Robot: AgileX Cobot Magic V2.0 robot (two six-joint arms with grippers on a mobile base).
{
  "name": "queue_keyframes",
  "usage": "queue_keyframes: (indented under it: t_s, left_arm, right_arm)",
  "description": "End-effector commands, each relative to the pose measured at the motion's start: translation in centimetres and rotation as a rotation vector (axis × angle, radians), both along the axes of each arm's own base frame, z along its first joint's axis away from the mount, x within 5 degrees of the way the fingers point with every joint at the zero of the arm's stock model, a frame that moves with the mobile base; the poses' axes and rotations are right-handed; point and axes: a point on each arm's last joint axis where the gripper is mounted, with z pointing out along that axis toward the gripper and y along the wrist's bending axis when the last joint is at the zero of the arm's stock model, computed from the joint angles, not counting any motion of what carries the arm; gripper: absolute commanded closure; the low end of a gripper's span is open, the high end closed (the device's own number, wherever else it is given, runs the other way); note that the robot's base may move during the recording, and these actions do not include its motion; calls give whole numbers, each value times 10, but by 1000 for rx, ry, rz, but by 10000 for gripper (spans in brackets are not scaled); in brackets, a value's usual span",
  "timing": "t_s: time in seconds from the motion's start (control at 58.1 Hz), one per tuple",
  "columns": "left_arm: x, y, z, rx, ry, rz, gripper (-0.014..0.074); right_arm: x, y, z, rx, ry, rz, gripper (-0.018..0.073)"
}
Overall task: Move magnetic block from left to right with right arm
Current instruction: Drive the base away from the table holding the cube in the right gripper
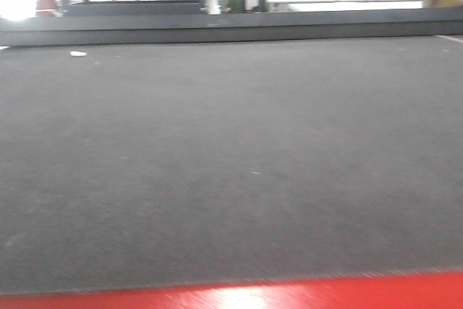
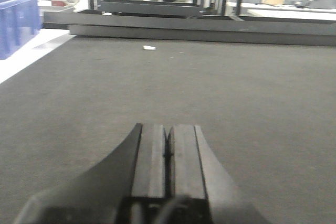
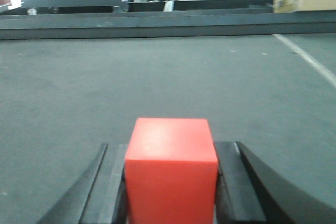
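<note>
Sitting pinched between the dark fingers of your right gripper (image 3: pixel 171 149), the magnetic block (image 3: pixel 171 182) is a smooth, matte red cube with sharp edges; grey, finely grained mat (image 3: pixel 157 87) stretches beyond. Your left gripper (image 2: pixel 168 129) is pressed together.

Bright red magnetic block (image 3: pixel 170 174), dark grey mat (image 1: pixel 231 164), blue bin (image 2: pixel 18 22)

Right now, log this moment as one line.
right gripper: shut on magnetic block | left gripper: shut, empty | white scrap on mat
</note>
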Motion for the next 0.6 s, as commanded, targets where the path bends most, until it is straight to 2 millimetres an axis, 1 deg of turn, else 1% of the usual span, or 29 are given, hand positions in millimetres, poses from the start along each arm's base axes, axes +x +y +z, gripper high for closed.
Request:
queue_keyframes:
  t_s: [0.0,0.585]
  left_arm:
    - [-1,0,4,-11,-79,-6,713]
    - [-1,0,4,-11,-79,-6,713]
  right_arm:
    - [-1,-1,16,7,-97,-14,179]
    - [-1,-1,16,7,-97,-14,179]
